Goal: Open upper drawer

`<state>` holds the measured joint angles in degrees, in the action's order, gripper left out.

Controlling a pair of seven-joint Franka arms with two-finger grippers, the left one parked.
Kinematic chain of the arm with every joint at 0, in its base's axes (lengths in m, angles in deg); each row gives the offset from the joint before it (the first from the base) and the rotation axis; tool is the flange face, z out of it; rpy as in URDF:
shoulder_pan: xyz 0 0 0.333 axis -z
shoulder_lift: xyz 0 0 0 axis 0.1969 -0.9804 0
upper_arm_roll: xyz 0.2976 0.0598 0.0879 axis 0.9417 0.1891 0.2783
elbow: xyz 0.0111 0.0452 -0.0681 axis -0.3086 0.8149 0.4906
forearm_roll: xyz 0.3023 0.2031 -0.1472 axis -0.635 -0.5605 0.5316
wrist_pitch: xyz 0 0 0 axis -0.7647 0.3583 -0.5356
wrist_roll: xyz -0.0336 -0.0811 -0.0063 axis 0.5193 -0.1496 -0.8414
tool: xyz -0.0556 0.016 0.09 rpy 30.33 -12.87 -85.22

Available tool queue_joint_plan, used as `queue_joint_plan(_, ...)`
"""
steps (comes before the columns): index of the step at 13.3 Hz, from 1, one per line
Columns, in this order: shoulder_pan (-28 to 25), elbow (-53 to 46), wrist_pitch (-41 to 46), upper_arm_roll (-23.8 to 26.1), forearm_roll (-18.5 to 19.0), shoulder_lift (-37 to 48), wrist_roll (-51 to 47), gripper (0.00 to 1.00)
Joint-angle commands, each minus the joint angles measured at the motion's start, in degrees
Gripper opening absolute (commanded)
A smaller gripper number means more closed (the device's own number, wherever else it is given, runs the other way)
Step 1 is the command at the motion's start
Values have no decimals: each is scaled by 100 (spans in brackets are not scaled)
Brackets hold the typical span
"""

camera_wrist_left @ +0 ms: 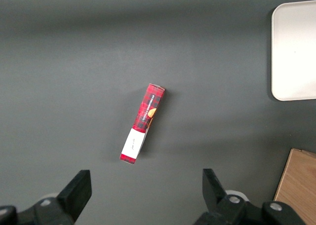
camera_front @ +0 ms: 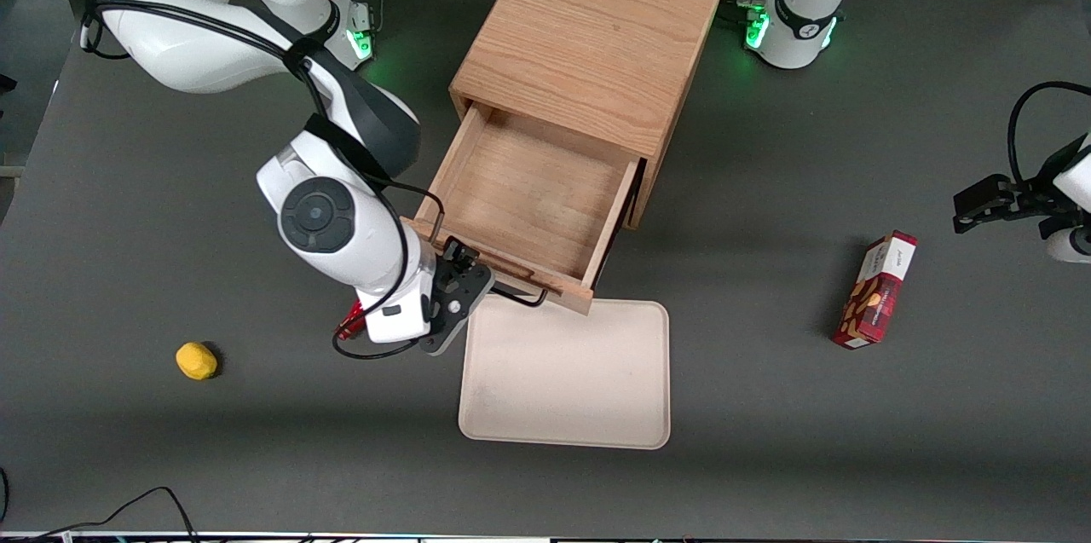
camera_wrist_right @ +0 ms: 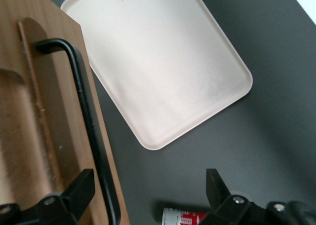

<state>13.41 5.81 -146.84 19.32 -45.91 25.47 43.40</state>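
Observation:
The upper drawer (camera_front: 528, 202) of the wooden cabinet (camera_front: 588, 40) stands pulled far out, and its inside is empty. Its thin black wire handle (camera_front: 522, 297) runs along the drawer front nearest the front camera. My right gripper (camera_front: 464, 272) is at the working arm's end of that front, just above the handle. In the right wrist view the gripper (camera_wrist_right: 148, 190) is open. The handle (camera_wrist_right: 86, 116) passes between the fingers, close to one finger (camera_wrist_right: 79, 190) and far from the other, and is not gripped. The lower drawer is hidden under the upper one.
A cream tray (camera_front: 567, 372) lies on the table just in front of the open drawer, also in the right wrist view (camera_wrist_right: 158, 62). A yellow object (camera_front: 196, 361) lies toward the working arm's end. A red box (camera_front: 878, 289) lies toward the parked arm's end, also in the left wrist view (camera_wrist_left: 143, 124).

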Motion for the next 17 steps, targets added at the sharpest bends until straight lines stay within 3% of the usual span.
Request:
queue_joint_plan(1,31,-445,351,15,-208,38,123,100)
queue_joint_plan(4,269,-638,903,-28,-400,512,-8,100)
queue_joint_plan(6,357,-709,1308,-501,-524,1038,-1048,100)
queue_joint_plan(9,357,-683,1764,-1721,-1329,1847,-2537,100)
queue_joint_plan(12,427,-595,2582,-3197,-2822,2340,-3039,100)
queue_joint_plan(13,427,-325,2688,-3602,-3106,2594,-3163,100)
queue_joint_plan(17,471,1499,2262,-4001,-3310,3971,-3173,100)
